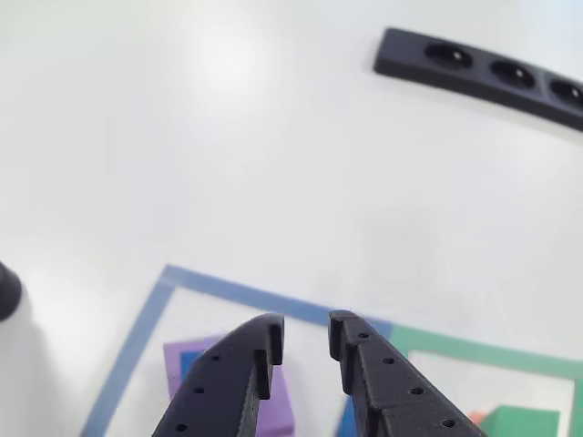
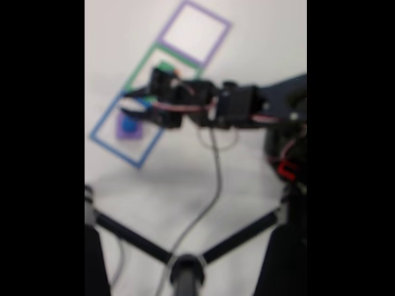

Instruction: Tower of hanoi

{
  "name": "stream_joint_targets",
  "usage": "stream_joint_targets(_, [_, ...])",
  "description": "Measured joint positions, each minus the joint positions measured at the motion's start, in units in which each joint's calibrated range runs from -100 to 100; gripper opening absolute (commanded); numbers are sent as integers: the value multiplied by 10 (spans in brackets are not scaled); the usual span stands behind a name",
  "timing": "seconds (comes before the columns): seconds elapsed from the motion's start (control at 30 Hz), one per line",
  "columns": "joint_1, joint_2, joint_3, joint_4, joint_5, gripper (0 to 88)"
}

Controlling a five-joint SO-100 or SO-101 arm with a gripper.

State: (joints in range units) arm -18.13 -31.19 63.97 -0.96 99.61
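I see a white table with three taped square outlines laid edge to edge in a row; these are the only enclosures here, so I go through them in turn. In the fixed view, which is blurred, the purple outline lies at the top and its inside is bare white. The green outline sits in the middle, with a green block and something orange beside it, both partly behind the arm. The blue outline is lowest and holds a purple block with a smaller blue block on top of it.

In the other view I make out the blue outline again, with the purple block inside it, the blue block showing on its top, and the green outline to the right with a green block in it and an orange edge at its left.

The arm reaches in from the right of the fixed view, and the gripper hangs over the blue outline, above the stack. In the other view the gripper has its two black fingers apart with white table showing between the tips, and nothing is held. A black power strip lies at the top right of that view, well apart from the squares.
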Motion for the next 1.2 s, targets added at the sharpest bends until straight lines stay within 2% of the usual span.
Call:
stream_joint_targets(0.37, [78,-172,-255,575,4,0])
stream_joint_targets(0.5, [95,-186,-372,727,4,0])
stream_joint_targets(0.67, [118,-172,-534,863,4,0])
stream_joint_targets(0.9, [167,-182,-599,938,4,0])
stream_joint_targets(1.2, [187,-201,-552,913,4,64])
